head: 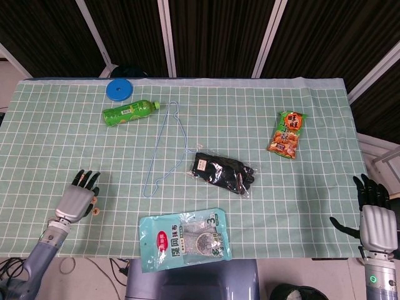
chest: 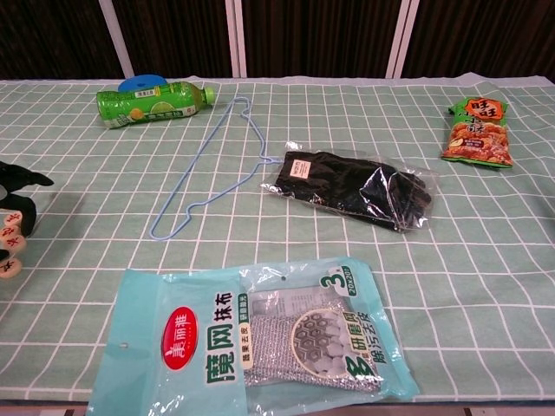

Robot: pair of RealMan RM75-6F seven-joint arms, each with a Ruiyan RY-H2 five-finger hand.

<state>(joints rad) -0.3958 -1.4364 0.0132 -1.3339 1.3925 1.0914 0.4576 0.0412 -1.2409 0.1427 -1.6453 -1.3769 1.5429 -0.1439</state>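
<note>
My left hand (head: 76,201) lies low over the front-left of the green checked tablecloth (head: 62,150), fingers stretched out and apart. Small white round pieces (head: 94,209) with red marks sit against its thumb side; in the chest view these pieces (chest: 10,246) show just under its black fingertips (chest: 21,181). No grip on them is visible. My right hand (head: 377,220) hangs off the table's front-right corner, fingers straight and thumb out, holding nothing.
A green bottle (head: 130,112) and a blue disc (head: 119,89) lie at the back left. A thin blue wire hanger (chest: 196,165) runs down the middle. Bagged black gloves (head: 223,172) lie centre, a snack pack (head: 287,134) at right, a teal cloth pack (head: 184,239) at the front edge.
</note>
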